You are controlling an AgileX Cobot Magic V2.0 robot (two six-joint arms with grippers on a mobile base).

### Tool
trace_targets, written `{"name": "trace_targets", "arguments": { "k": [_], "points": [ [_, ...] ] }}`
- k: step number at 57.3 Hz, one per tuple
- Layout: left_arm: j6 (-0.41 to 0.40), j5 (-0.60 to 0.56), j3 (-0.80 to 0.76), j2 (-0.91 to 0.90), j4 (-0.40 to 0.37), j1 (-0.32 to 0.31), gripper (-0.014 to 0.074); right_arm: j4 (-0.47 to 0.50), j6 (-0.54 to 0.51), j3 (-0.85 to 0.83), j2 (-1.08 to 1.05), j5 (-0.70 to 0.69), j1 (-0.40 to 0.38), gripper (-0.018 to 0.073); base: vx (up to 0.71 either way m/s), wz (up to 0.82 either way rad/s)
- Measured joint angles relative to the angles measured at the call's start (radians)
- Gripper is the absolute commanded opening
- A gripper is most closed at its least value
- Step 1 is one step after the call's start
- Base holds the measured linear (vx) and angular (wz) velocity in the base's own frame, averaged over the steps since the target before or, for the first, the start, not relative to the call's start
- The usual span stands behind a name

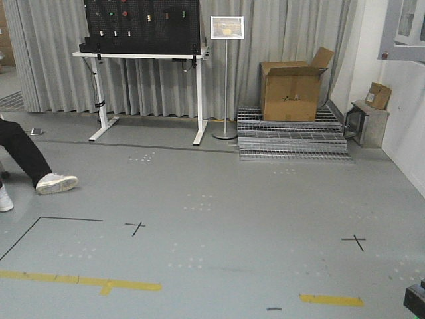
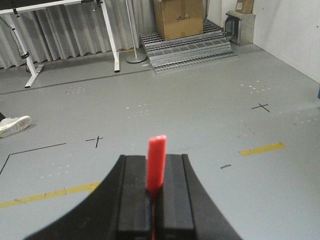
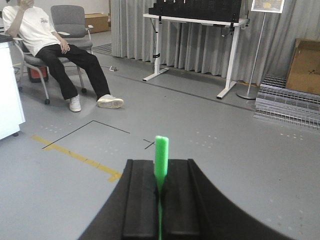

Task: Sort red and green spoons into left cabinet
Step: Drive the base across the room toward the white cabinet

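Observation:
My left gripper (image 2: 155,192) is shut on the red spoon (image 2: 156,161), whose flat handle end sticks up past the black fingers (image 2: 134,195) over the grey floor. My right gripper (image 3: 160,191) is shut on the green spoon (image 3: 161,159), its handle end also sticking up between the black fingers (image 3: 141,197). The spoon bowls are hidden. A white cabinet shows at the left edge of the right wrist view. Only the tip of my right gripper shows in the front view.
A cardboard box (image 1: 290,90) sits on metal grates (image 1: 292,136) at the back right. A white-legged table (image 1: 143,93) with a black pegboard stands against grey curtains, a sign stand (image 1: 226,80) beside it. A seated person (image 3: 47,47) is at the left.

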Motion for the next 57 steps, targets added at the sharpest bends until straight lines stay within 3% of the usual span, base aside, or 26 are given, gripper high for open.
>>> {"name": "trace_targets", "arguments": {
  "k": [57],
  "points": [
    [0.0,0.002,0.0,0.0,0.0,0.0,-0.0001,0.003,0.0,0.0,0.0,-0.001,0.0,-0.0003,0.62,-0.02]
  ]
}}
